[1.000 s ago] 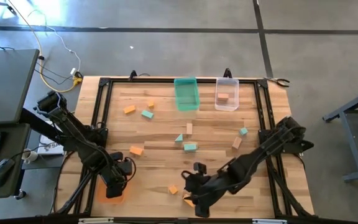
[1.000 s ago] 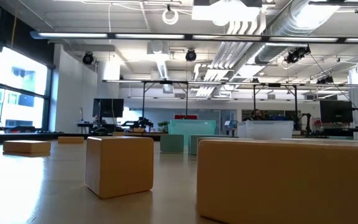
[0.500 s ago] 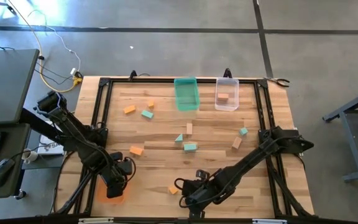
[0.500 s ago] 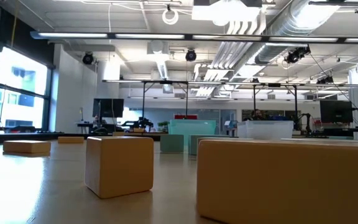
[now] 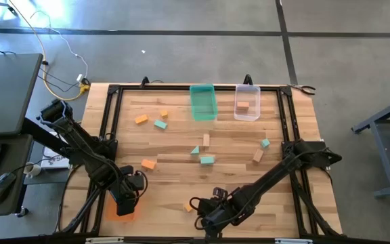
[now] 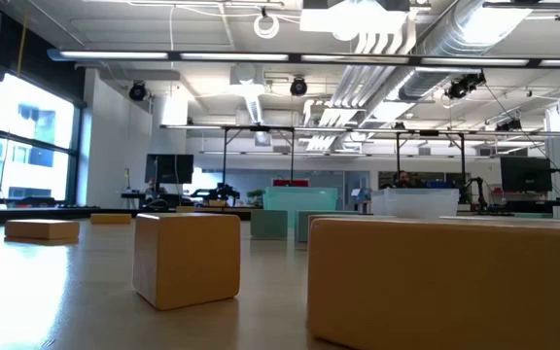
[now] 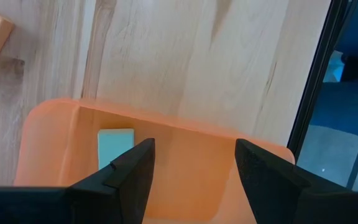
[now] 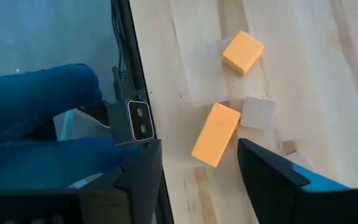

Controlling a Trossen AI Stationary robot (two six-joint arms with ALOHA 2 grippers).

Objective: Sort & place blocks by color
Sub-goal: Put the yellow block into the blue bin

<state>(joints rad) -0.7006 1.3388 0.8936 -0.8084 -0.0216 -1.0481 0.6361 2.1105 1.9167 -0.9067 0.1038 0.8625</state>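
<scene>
High view: we see our right gripper point(image 5: 207, 218) low at the table's near edge, fingers apart over an orange bar point(image 8: 215, 134) beside a tan cube point(image 8: 258, 113), while our left gripper point(image 7: 191, 168), also spread and empty, hangs over the orange bin point(image 7: 48, 140), where one teal block point(image 7: 115, 147) lies. We judge a pick is starting: next, close squarely on the bar. We read no labels.

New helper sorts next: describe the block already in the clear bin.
Two bins stand side by side at the table's far edge. In the clear bin, right of the teal bin, lies one tan block. It is the only block in either.
</scene>
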